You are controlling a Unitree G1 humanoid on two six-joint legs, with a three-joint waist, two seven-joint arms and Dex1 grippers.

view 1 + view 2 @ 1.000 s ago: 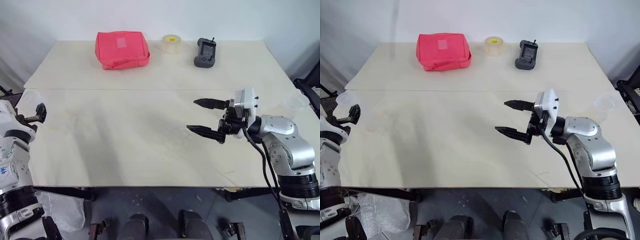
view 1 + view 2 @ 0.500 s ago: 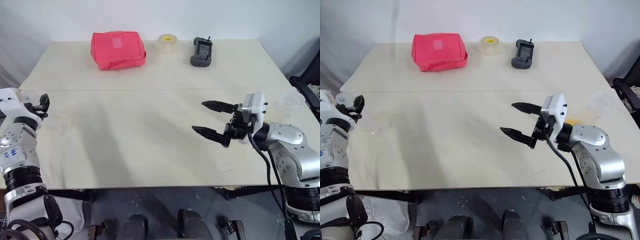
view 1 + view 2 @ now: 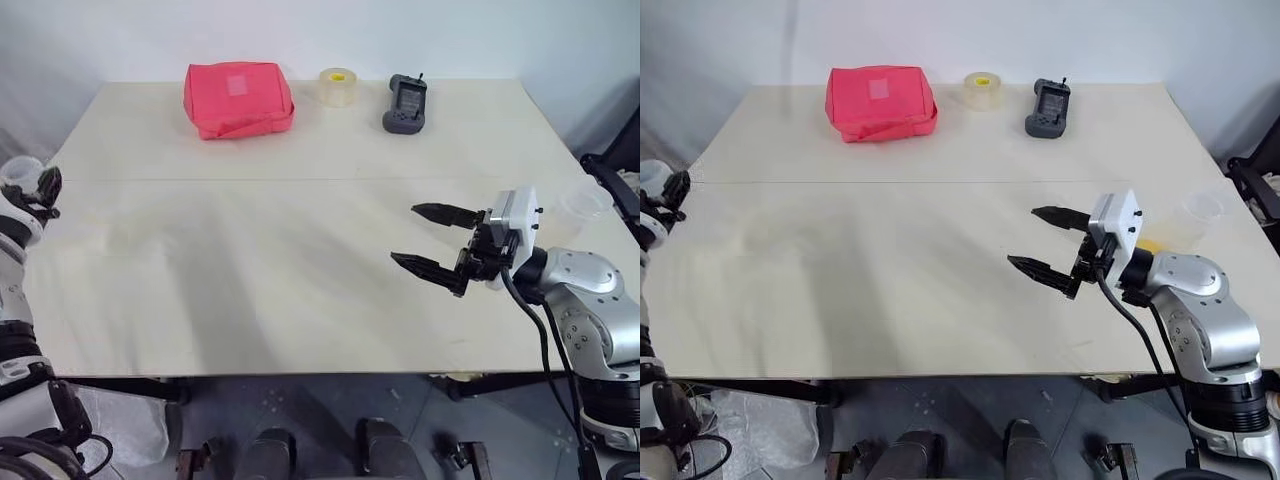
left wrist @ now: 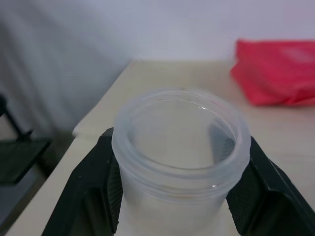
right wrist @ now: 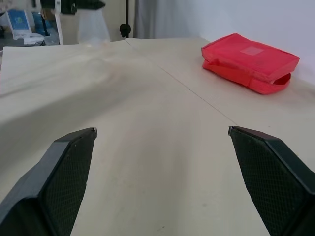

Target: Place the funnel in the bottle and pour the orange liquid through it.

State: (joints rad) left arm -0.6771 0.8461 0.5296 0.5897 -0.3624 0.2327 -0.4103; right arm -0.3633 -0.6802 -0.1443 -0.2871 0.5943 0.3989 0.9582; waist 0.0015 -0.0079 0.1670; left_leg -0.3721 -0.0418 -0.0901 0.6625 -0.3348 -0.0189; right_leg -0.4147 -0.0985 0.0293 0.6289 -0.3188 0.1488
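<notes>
A: Bottle (image 4: 179, 147): where, and who has it?

B: Far left edge of the head views, mid-height. The left gripper (image 3: 42, 186) is clenched on it, one black finger on each side below the rim. Clear round mouth facing up, long axis upright as far as I can judge. I take it for the bottle by the lipped mouth; its base is hidden.

A: Funnel?

B: Cannot make it out against the pale table (image 3: 300, 300). Noted as unresolved.

A: Orange liquid (image 3: 1150, 244)?

B: Right edge of frame, a faint yellow-orange patch just beside a clear wide vessel (image 3: 1198, 215), behind the right arm. Well apart from the bottle, the whole table width between them.

A: Right gripper (image 3: 403, 233)?

B: Released, jaws wide, nothing between them, fingers pointing toward frame centre, level over the table. It is the nearer arm to the liquid, which lies behind it, toward the right edge.

A: Surroundings?

B: Two-panel cream tabletop, seam running across. Along the top: red pouch (image 3: 238, 98), tape roll (image 3: 338, 86), black handset (image 3: 405, 103). Plain pale wall behind.
</notes>
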